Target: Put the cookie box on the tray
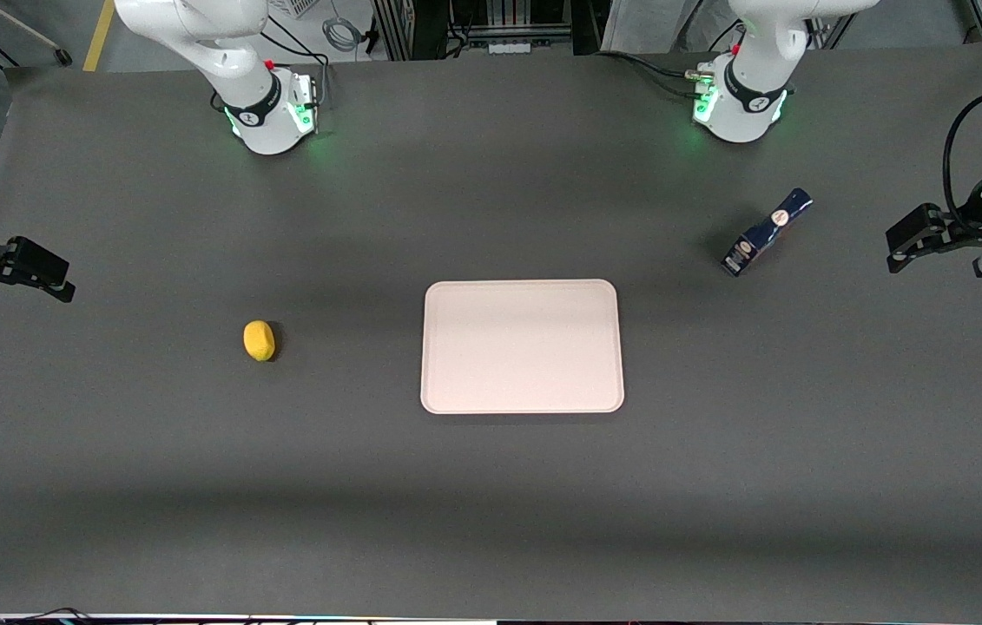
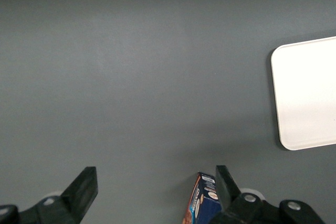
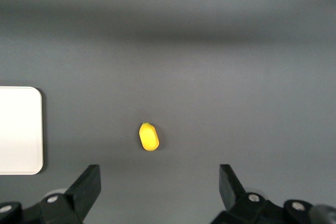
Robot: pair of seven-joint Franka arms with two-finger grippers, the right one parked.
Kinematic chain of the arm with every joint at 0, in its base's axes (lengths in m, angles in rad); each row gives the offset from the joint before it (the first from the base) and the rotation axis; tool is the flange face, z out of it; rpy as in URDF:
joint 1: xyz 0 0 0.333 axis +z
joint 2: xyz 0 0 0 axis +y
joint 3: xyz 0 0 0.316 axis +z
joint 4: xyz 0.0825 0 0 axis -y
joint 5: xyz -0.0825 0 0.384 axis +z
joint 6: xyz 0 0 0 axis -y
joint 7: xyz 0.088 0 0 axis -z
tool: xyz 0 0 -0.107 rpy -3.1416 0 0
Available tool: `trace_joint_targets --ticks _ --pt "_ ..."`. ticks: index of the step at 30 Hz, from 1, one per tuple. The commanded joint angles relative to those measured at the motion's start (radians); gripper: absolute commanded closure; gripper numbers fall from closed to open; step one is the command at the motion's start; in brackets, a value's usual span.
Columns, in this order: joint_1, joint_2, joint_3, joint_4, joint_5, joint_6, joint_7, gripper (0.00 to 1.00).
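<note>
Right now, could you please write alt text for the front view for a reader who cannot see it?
A pale tray lies bare mid-table; a dark blue cookie box stands on the table farther from the camera, toward the working arm's end. The open gripper hovers beside the box, and a yellow lump sits toward the parked arm's end.

Illumination is even and moderately bright, from overhead. The dark grey counter (image 1: 491, 521) shows broad soft bands of shade: one nearest the front camera, one near the arm bases. The tray (image 1: 522, 345) is the brightest surface and nearly washes out in the left wrist view. The cookie box (image 1: 767, 232) casts a soft shadow toward the tray. Green indicator lights glow at the arm bases. The pincer (image 2: 155, 190), fingers spread, appears dark with little detail.
</note>
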Motion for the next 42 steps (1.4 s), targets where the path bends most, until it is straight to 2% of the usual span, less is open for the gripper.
trace_joint_targets --ticks 1,8,29,37,42 --pt "-0.01 -0.022 -0.049 -0.067 -0.009 0.083 -0.02 0.0" --pt "-0.01 0.025 -0.049 -0.112 -0.008 0.191 -0.008 0.0" --pt "-0.002 0.045 -0.043 -0.147 -0.009 0.189 -0.008 0.0" --pt "0.004 0.166 -0.04 -0.147 -0.009 0.335 -0.004 0.0" --pt "0.004 0.195 -0.04 -0.147 -0.009 0.377 -0.002 0.0"
